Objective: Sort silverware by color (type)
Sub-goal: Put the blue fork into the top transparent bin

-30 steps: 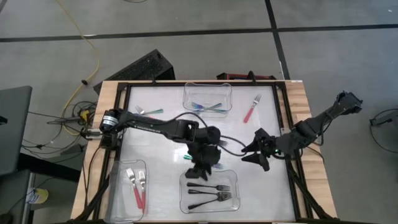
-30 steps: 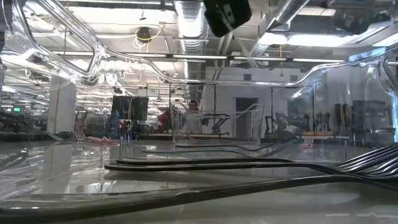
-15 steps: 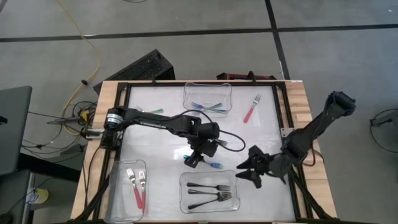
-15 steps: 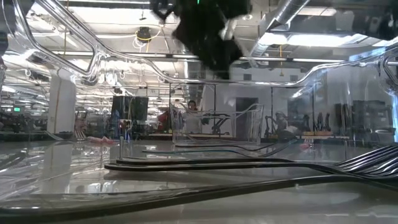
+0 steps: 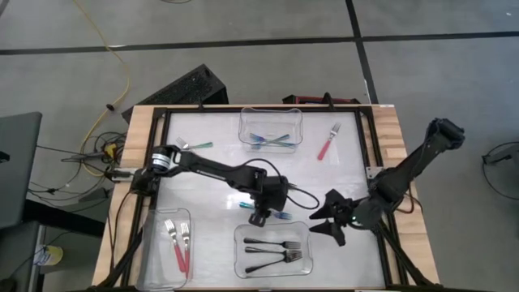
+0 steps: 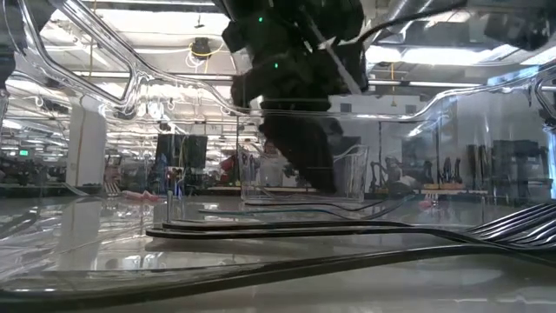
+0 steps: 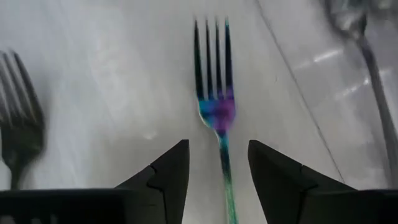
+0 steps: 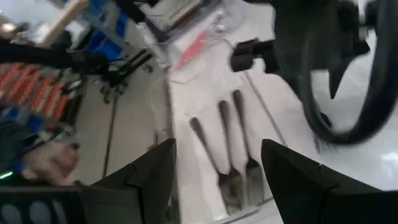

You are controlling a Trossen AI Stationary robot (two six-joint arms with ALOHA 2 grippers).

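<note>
A teal iridescent fork [image 7: 215,109] lies flat on the white table [image 5: 211,195], just beyond the far rim of the black-fork bin [image 5: 272,248]. My left gripper [image 5: 261,215] hangs low over it, open. Its fingers stand on either side of the fork's handle [image 7: 224,163] without touching. In the low view the left gripper [image 6: 300,148] shows dark, close above the table. My right gripper [image 5: 326,221] is open to the right of that bin, holding nothing. Its wrist view shows three black forks [image 8: 231,152] lying in the bin.
The far bin [image 5: 270,130] holds teal forks, and the near-left bin [image 5: 174,243] holds red-handled forks. A loose red-handled fork [image 5: 328,143] lies far right on the table, and a teal fork [image 5: 196,145] lies far left. Black frame rails run along the table's edges.
My left gripper has come down toward the teal fork on the table, staying open. My right gripper has drawn back toward the table's near edge. The forks have stayed where they lay.
</note>
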